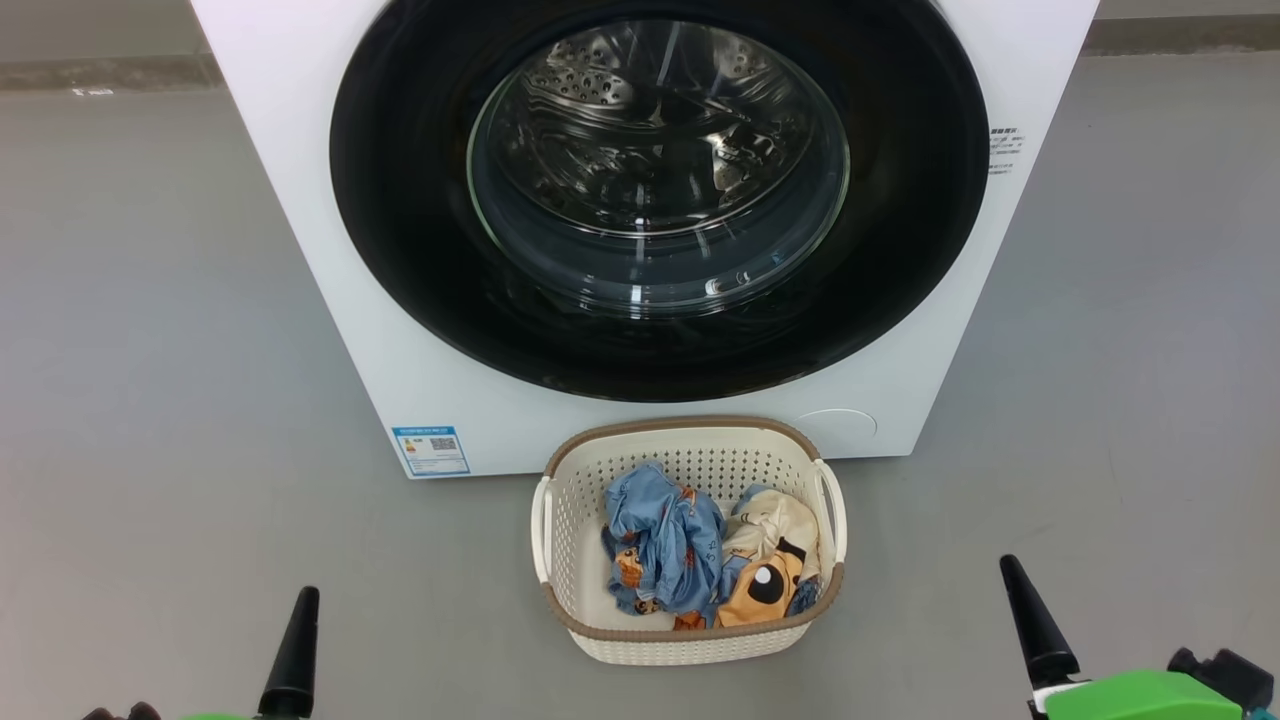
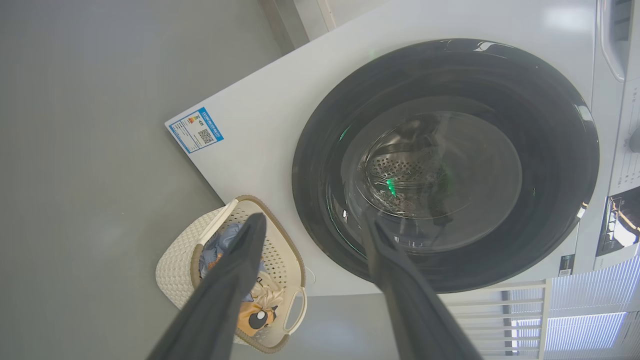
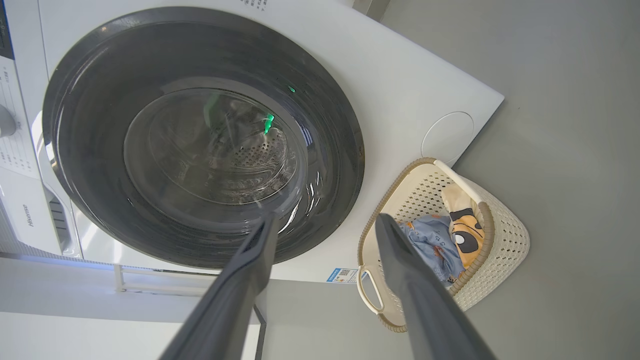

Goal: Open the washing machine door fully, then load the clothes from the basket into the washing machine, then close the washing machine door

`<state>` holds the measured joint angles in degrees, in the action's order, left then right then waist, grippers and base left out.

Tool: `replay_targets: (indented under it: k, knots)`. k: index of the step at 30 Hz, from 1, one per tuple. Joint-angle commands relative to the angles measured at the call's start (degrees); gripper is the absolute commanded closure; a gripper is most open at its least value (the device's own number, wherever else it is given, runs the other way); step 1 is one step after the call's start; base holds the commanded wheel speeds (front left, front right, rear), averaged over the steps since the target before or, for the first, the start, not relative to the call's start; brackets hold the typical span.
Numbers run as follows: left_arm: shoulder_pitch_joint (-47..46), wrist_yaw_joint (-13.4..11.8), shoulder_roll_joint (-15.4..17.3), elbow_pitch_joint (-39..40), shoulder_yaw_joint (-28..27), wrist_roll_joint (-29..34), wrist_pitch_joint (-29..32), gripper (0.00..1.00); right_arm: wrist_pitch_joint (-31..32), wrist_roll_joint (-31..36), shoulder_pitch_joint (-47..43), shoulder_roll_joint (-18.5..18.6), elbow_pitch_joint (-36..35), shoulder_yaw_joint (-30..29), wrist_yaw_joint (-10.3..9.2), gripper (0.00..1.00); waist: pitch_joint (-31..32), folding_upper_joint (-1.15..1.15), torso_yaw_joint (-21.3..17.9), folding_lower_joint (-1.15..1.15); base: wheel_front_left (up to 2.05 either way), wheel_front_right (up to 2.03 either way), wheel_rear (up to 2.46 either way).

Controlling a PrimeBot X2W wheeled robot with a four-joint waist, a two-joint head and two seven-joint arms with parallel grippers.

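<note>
The washing machine (image 1: pixel 300 150) stands straight ahead, white, with its door (image 1: pixel 400 200) shut flat against the front. That door is a glossy black ring around a bulging glass window (image 1: pixel 655 170), and the steel drum shows through the glass. On the floor just in front sits the basket (image 1: pixel 690 425), holding the clothes: a light blue garment (image 1: pixel 660 540) and a cream and orange one (image 1: pixel 770 560). My left gripper (image 2: pixel 312 217) and right gripper (image 3: pixel 326 217) are both open, holding nothing, and hang back from the basket. One dark finger of each shows low in the head view, at left (image 1: pixel 295 650) and right (image 1: pixel 1035 625).
Grey floor (image 1: pixel 150 400) spreads to both sides of the machine and basket. A blue label (image 1: pixel 431 450) marks the machine's lower left corner and a round cover (image 1: pixel 838 428) its lower right. The control panel (image 2: pixel 620 40) sits above the door.
</note>
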<state>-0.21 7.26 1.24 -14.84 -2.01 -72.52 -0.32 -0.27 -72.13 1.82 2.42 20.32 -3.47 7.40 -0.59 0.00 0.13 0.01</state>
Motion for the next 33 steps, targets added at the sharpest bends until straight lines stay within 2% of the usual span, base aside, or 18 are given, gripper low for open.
replay_targets:
  k: [1, 16, 33]
  knots:
    - [-0.89, 0.11, 1.32, 1.91, -0.45, 1.06, -0.53, 0.0, -0.68, 1.15, 2.94, 0.76, -1.24, 0.92, 0.03, 0.0, 0.02, 0.0, -0.01, -0.01, 0.0, 0.0, 0.0]
    - [-0.03, 0.13, 1.41, 3.15, 0.83, 11.86, -3.23, 0.0, -3.36, 12.56, 3.11, 1.55, -0.91, 2.76, 0.04, 0.0, 0.24, 0.0, -0.02, -0.01, 0.0, 0.0, 0.0]
    - [0.55, 0.15, 1.79, 4.58, 1.4, 21.73, -5.93, 0.0, -6.05, 22.47, 3.24, 2.07, -0.68, 4.07, 0.05, 0.0, 0.28, 0.0, -0.3, -0.01, 0.0, 0.0, 0.0]
